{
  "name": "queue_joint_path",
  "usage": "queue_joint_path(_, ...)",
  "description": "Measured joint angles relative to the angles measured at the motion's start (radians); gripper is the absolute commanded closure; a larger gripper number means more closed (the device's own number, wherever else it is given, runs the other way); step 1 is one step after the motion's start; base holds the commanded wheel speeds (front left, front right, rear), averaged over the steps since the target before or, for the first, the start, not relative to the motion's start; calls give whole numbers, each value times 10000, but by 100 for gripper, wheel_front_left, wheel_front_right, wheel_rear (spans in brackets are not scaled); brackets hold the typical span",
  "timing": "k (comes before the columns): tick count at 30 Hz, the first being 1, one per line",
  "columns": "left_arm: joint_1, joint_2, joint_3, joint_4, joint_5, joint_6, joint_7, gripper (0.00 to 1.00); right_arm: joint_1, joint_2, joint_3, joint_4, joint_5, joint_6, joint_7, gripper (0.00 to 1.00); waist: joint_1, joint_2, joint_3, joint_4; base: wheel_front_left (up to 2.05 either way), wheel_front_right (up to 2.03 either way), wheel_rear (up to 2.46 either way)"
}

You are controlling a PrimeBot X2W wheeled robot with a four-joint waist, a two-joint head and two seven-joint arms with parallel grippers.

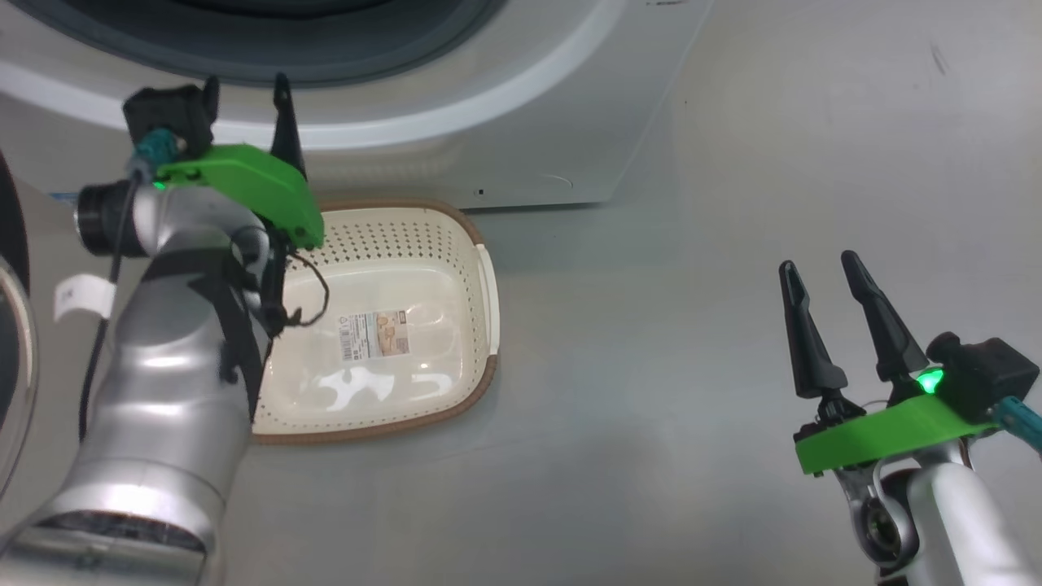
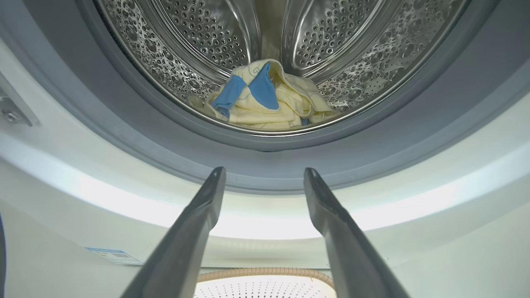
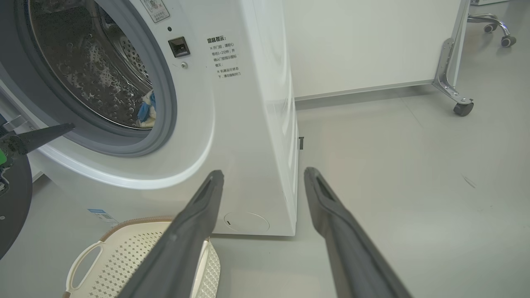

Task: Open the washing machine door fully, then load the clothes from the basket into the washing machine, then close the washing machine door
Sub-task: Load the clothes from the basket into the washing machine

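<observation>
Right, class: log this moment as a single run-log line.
clothes: inside washing machine | basket: empty | washing machine door: open | left gripper: open | right gripper: open

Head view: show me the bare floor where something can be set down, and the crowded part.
Freest: the floor between the basket and the right gripper, running up along the right of the washing machine. The basket itself holds only a label. Crowded: the left, where the left gripper and its arm crowd the basket's left edge.

Silver arms [image 1: 163, 382] carry green wrist plates [image 1: 244, 183], dark tapered fingers [image 1: 804, 342], seemingly teal-plugged cables [image 1: 153, 151].
</observation>
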Motion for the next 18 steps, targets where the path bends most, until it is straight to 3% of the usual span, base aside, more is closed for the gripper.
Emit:
queue_joint_path(4,1396,2,-828,-1290,-744,67,0,0,39,-119,-136,-33,-73,0,0,0,0,0,-306,273,0,0,0)
queue_joint_path(8,3010,10,-1427,-2974,-1131,556,-2,0,163,-163,-199,-58,-73,0,0,0,0,0,-584,511,0,0,0)
queue_joint_path(12,4510,38,-1476,-4629,-1137,1051,-31,0,333,-201,-199,-59,-132,0,0,0,0,0,-825,690,0,0,0)
queue_joint_path(18,6802,56,-1114,-6493,-1041,1058,-31,0,445,-221,-178,-23,-159,0,0,0,0,0,-1301,822,0,0,0)
